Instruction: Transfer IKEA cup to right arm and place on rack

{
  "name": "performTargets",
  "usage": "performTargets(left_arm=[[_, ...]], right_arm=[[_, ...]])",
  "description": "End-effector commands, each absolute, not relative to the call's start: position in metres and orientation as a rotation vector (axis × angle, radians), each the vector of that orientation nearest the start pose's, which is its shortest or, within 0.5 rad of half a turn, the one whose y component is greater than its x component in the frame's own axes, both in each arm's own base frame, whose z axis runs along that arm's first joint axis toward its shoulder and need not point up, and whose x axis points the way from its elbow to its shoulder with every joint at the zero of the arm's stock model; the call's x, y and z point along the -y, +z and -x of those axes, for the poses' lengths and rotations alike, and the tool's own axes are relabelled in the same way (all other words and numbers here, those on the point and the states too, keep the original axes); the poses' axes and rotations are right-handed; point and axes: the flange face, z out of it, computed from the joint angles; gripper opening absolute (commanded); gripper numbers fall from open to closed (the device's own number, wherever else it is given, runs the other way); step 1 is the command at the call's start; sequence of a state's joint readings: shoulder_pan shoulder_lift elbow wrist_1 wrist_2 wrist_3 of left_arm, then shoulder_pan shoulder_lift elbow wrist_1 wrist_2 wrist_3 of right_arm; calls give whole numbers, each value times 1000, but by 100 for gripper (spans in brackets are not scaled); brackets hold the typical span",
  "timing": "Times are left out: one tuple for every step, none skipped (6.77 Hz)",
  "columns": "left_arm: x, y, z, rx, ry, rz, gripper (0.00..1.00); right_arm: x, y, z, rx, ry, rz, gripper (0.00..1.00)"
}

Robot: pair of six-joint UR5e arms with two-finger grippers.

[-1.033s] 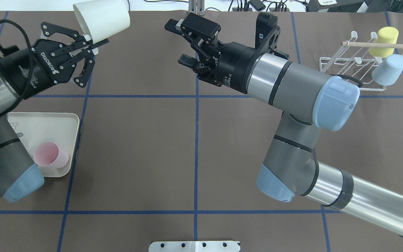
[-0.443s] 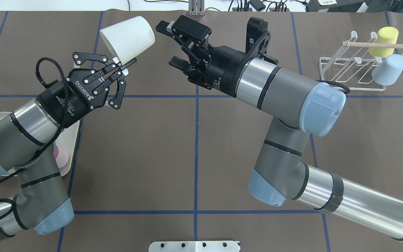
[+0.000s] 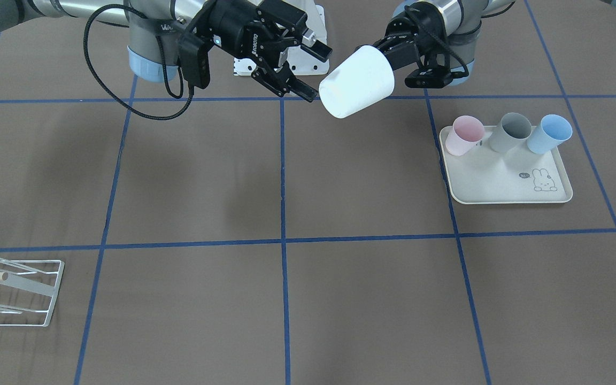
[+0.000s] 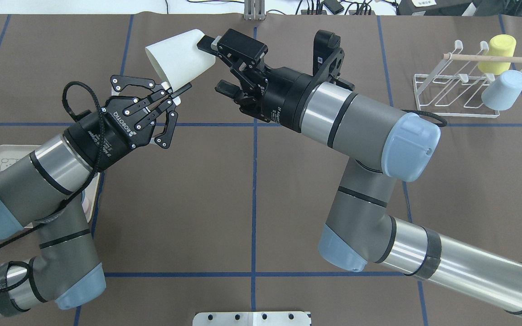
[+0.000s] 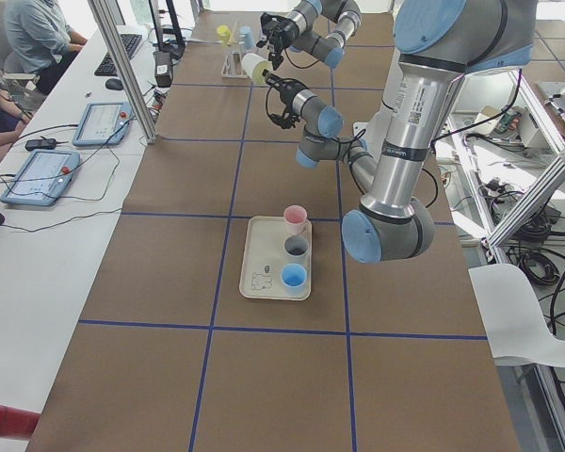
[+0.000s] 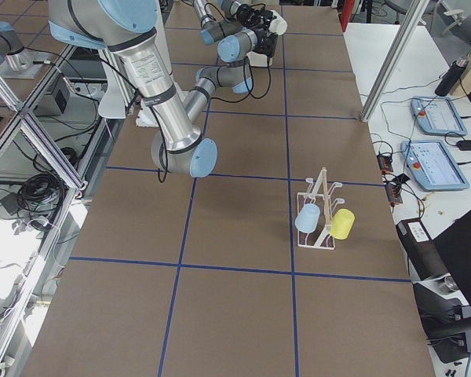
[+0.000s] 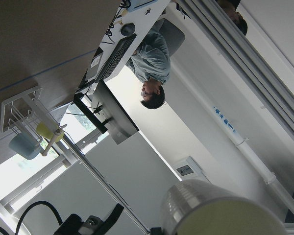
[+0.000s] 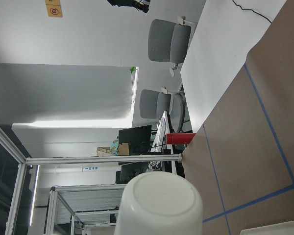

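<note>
meanwhile, over the far middle of the brown-covered desk [image 4: 175, 203], the left hand [image 4: 173, 88] pinches the rim of the white ikea cup [image 4: 177, 56]. the cup hangs tilted in the air, its closed end toward the right hand [image 4: 214, 66]. that hand stands wide open and holds nothing. one finger lies right at the cup's closed end, whether touching cannot be told, and the other sits below, apart from the wall. the white wire rack [image 4: 458, 81] waits near the desk's far right corner, already carrying a yellow cup [image 4: 499, 52] and a pale blue cup [image 4: 505, 90]. the danger, by the look of it, is that a thin pinch on the rim is all that carries the cup. a nudge from the right hand's fingers, or a release before they close, could drop it. the tapered wall might also slip from a grasp taken so near the end. "robotiq" reads in white on the left hand; the right wrist's lettering is too small to read.
</note>
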State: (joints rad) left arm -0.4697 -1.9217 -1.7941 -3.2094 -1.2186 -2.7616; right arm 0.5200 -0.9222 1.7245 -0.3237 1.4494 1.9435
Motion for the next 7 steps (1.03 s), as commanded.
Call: performTargets(left_arm=[[369, 208, -369, -2403, -1207, 679, 0], [368, 208, -370, -2401, -1206, 682, 0], [364, 207, -373, -2397, -1201, 691, 0], [361, 207, -376, -2393, -1196, 702, 0], [359, 206, -378, -2393, -1193, 710, 0], [356, 205, -381, -2391, -1188, 720, 0], [356, 205, -381, -2391, -1188, 719, 0]], right_arm=[[412, 83, 428, 2100, 679, -237, 100], [415, 84, 432, 2094, 686, -240, 100], [417, 81, 434, 2094, 692, -244, 100], [418, 82, 435, 2091, 699, -249, 100], [419, 83, 436, 2088, 701, -250, 100], [420, 84, 438, 2085, 702, -249, 100], [421, 84, 439, 2082, 704, -252, 100]])
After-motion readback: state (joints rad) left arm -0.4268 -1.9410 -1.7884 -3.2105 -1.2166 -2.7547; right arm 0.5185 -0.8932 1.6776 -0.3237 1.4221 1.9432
